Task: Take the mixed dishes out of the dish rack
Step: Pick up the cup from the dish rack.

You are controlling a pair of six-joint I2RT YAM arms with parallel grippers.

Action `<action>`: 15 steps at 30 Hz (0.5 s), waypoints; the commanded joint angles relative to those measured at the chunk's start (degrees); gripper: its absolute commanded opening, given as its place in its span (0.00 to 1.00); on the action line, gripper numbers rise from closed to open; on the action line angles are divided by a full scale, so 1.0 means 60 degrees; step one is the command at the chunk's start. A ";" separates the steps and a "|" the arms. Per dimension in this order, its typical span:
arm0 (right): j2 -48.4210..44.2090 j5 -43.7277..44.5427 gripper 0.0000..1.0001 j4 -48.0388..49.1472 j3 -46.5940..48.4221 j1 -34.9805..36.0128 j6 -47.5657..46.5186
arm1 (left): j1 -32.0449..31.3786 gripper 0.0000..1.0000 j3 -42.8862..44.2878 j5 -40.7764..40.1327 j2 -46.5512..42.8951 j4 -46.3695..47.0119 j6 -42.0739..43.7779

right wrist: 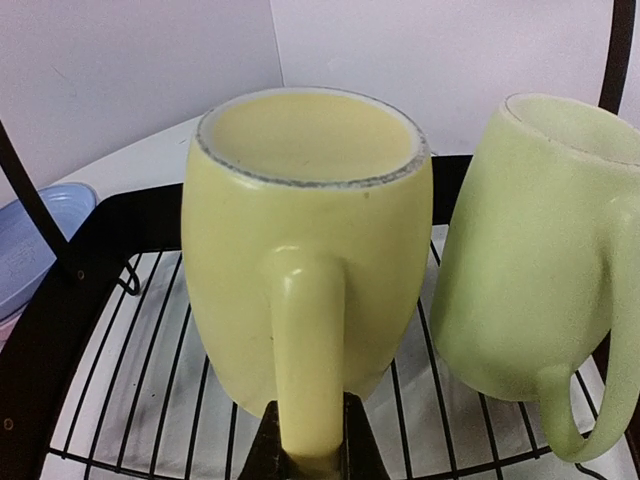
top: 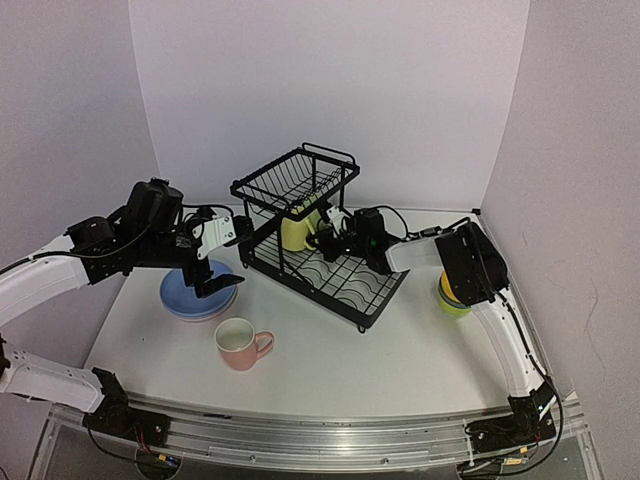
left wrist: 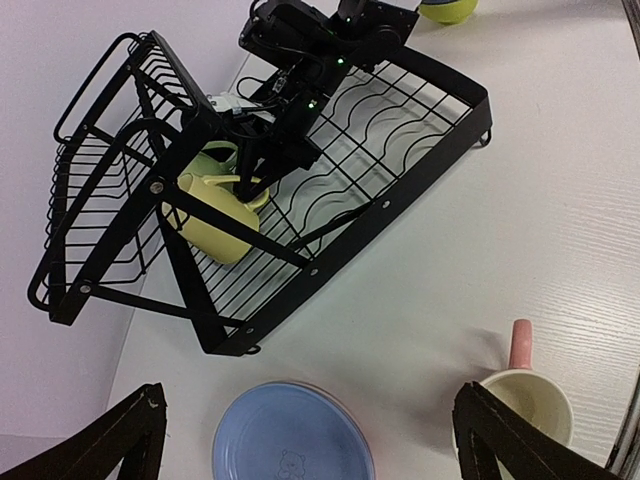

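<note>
though plates [top: 180,297], bowls [top: 452,299] and pink mug [top: 240,343] are out, our right hand [right wrist: 306,455] pinches the yellow mug [right wrist: 300,230], green mug [right wrist: 520,270] beside, left hand [left wrist: 307,410] spread.

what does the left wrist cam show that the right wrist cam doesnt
Only left wrist: the pink mug on the table, and the whole dish rack with its upper basket. Only right wrist: the handle of the yellow mug, close up, between the right gripper's fingers. Both: the yellow mug, pale-green mug, blue plate, rack wires and right gripper.
</note>
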 commanded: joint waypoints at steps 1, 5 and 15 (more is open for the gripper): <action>-0.0669 -0.0309 0.00 0.0221 -0.0643 0.0049 -0.0119 | 0.0062 0.99 -0.0034 -0.0091 -0.0049 0.0281 0.0158; -0.1635 -0.0278 0.00 0.0221 -0.1520 0.0068 0.0195 | 0.0055 0.99 -0.0072 -0.0012 -0.0101 0.0410 0.0194; -0.4149 0.0407 0.00 -0.0259 -0.3861 0.0150 0.2417 | 0.0065 0.99 -0.0107 0.0251 -0.0202 0.0685 0.0491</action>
